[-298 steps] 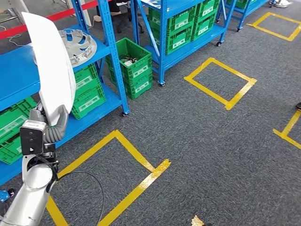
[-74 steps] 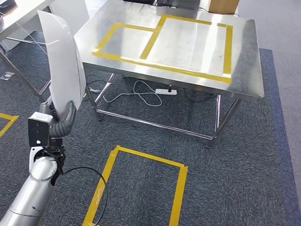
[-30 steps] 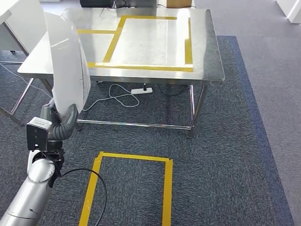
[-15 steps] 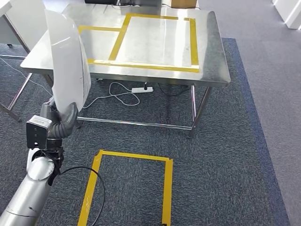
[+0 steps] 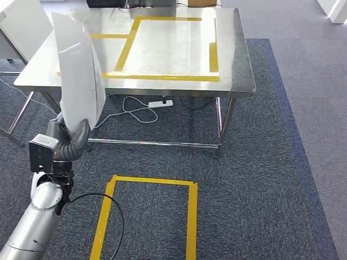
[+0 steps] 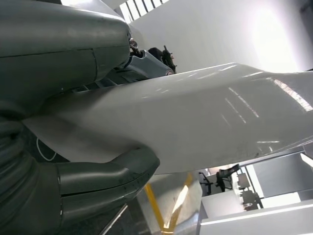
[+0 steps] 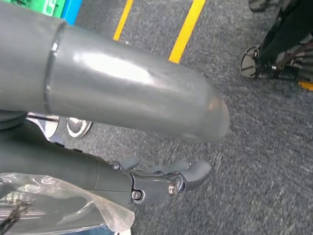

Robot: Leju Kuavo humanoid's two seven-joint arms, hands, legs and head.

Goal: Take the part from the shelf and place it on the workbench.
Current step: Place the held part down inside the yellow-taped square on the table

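My left robot hand (image 5: 69, 142) grips the white part (image 5: 77, 76) upright at nine o'clock, just short of the steel worktop (image 5: 239, 65) at twelve. My right robot hand (image 7: 155, 181) hangs empty, fingers loosely extended.

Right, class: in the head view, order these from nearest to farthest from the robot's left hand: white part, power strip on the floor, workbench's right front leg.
1. white part, held in the left hand.
2. power strip, under the workbench, right of the hand.
3. right front leg, farther right.
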